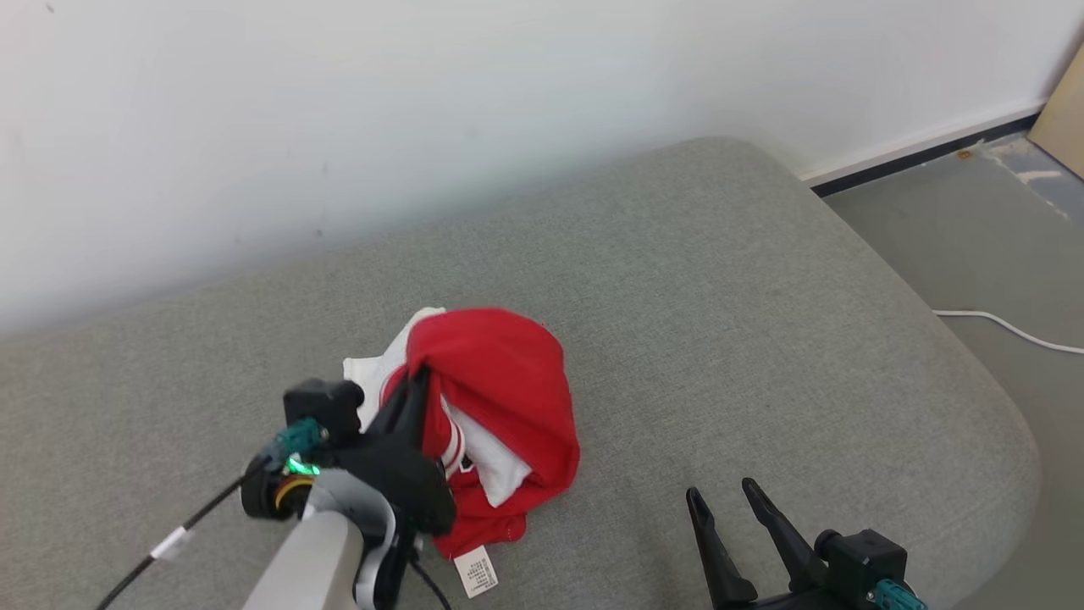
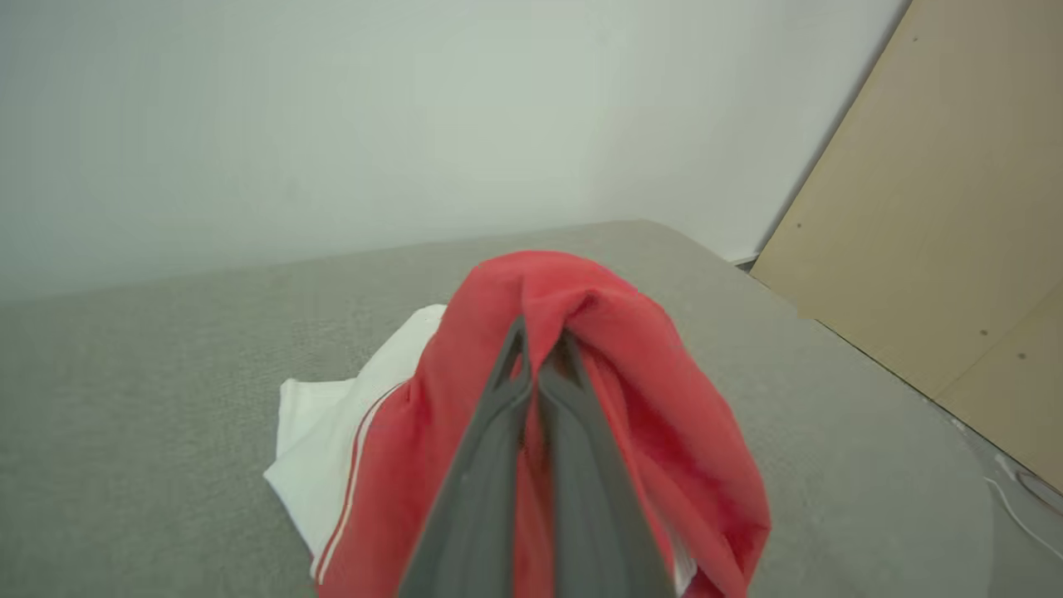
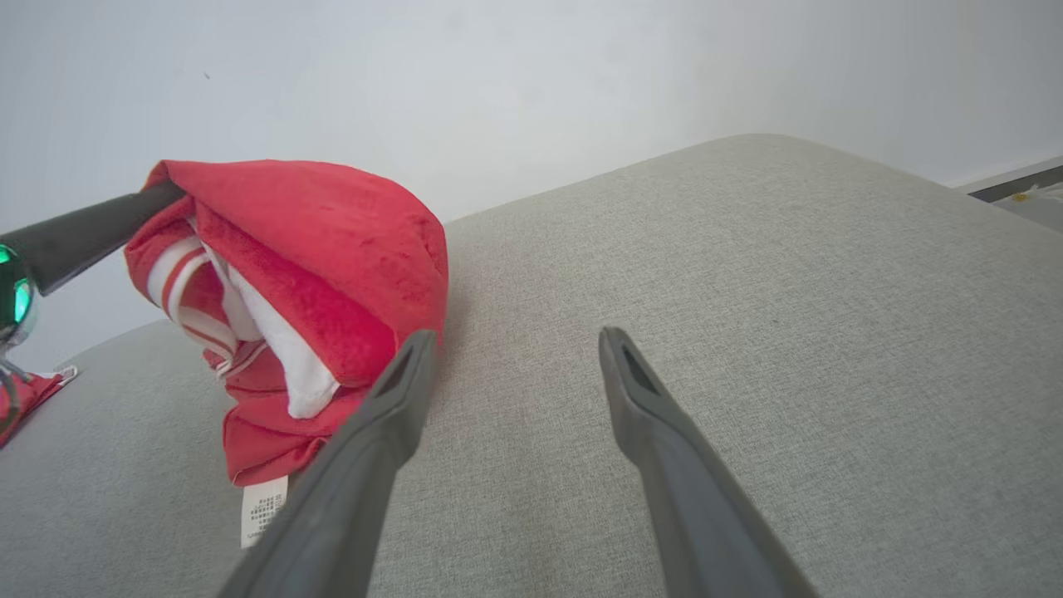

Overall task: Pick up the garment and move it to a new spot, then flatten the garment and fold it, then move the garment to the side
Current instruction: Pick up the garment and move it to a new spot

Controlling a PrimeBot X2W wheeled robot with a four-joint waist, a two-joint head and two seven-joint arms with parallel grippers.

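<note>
The left end effector (image 1: 417,377) clamps shut on the red-and-white garment (image 1: 508,381), which is bunched on the grey cushion (image 1: 762,296), while the right end effector (image 1: 721,491) hangs wide open and empty to the garment's right

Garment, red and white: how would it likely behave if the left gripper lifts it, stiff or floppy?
Probably floppy: the garment drapes in soft folds over the shut left gripper. Likely light, since a pinch of cloth holds it bunched. Loose ends and the label would probably trail on the cushion.
</note>
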